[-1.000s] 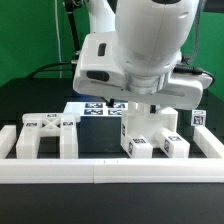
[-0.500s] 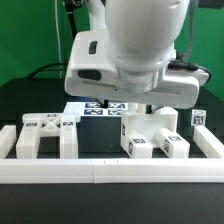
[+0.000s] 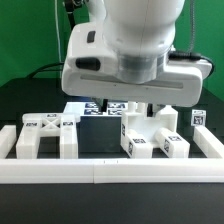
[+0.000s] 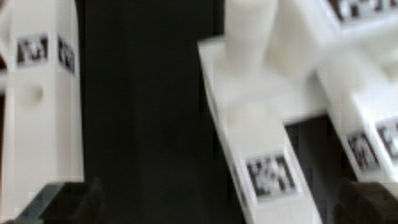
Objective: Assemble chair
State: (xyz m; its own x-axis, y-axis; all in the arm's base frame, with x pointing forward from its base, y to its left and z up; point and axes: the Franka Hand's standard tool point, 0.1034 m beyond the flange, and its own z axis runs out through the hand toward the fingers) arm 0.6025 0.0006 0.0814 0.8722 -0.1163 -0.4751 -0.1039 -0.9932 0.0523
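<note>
Two groups of white tagged chair pieces stand on the black table. A legged frame [image 3: 45,136] is at the exterior view's left. A blocky cluster of pieces [image 3: 150,134] is at its right. The arm's big white wrist body fills the upper exterior view and hides most of my gripper there. The blurred wrist view looks down on a long white piece [image 4: 267,120] with tags and another white piece [image 4: 39,90] across a black gap. My gripper [image 4: 214,206] hangs above them with dark fingertips [image 4: 43,205] wide apart and nothing held.
A long low white border rail [image 3: 110,171] runs along the table's front with raised ends at both sides. The marker board [image 3: 98,107] lies flat behind the pieces, partly under the arm. A green backdrop stands behind.
The arm's wrist body has shifted toward the exterior view's left and looms larger and higher. The chair pieces have not moved.
</note>
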